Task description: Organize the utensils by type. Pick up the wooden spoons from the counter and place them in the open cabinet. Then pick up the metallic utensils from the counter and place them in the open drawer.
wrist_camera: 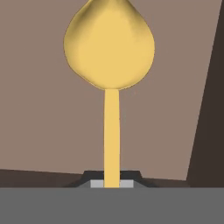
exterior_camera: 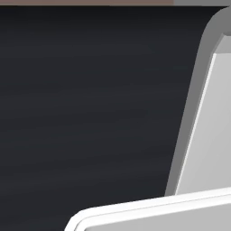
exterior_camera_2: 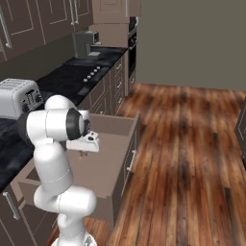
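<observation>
Yellow and close to the lens, a metallic utensil [wrist_camera: 111,65] runs up the middle of the hand view: its thin golden stem rises from the bottom centre, and its broad, rounded, teardrop-shaped head fills the upper middle of the frame. The stem comes straight out from between the gripper's [wrist_camera: 112,183] two small dark finger tips at the bottom edge, one tip on each side of it, so the fingers are clamped together on the lower end of the stem and the head points away from them. Behind the utensil lies the flat taupe inside of the drawer [wrist_camera: 48,131], with a darker wall of it as a slanting band down the right edge and another dark band across the lower left.

From the right base view, the white arm [exterior_camera_2: 53,144] stands at the lower left and bends over the pulled-out drawer, whose panelled front with its silver bar handle faces the wooden floor [exterior_camera_2: 192,153] to the right. The hand hangs above the drawer's plain floor at centre left; a small golden sliver below it may be the utensil, too small to tell. The black veined counter [exterior_camera_2: 72,77] runs up the left side, with a silver toaster [exterior_camera_2: 20,97] at the left edge and a coffee machine [exterior_camera_2: 86,43] near the top.
</observation>
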Motion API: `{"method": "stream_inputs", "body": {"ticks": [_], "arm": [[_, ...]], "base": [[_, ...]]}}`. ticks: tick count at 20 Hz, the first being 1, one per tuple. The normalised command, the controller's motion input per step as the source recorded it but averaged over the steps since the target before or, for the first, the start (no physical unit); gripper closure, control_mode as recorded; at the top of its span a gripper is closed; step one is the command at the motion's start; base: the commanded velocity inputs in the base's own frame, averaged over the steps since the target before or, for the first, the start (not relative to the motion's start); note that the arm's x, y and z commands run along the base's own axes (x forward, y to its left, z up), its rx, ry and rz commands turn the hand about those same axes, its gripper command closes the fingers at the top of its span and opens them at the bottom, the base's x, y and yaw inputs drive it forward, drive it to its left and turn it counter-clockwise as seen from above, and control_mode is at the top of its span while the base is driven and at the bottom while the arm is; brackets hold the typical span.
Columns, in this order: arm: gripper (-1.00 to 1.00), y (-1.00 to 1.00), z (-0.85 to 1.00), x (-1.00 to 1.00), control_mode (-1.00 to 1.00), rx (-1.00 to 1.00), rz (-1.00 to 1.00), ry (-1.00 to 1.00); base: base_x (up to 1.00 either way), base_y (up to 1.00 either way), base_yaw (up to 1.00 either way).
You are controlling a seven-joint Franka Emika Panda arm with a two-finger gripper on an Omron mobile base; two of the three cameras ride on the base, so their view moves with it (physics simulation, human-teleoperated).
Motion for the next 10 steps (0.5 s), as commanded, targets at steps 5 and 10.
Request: {"method": "stream_inputs", "body": {"ticks": [5,10], "arm": [[1.00,0.00,-0.26,0.08,-1.00,0.08,0.00,-0.01],[1.00,0.00,-0.40,0.21,-1.00,0.04,0.00,0.03]], "base": [[0.00,0.00,0.00],[0.00,0.00,0.00]]}}
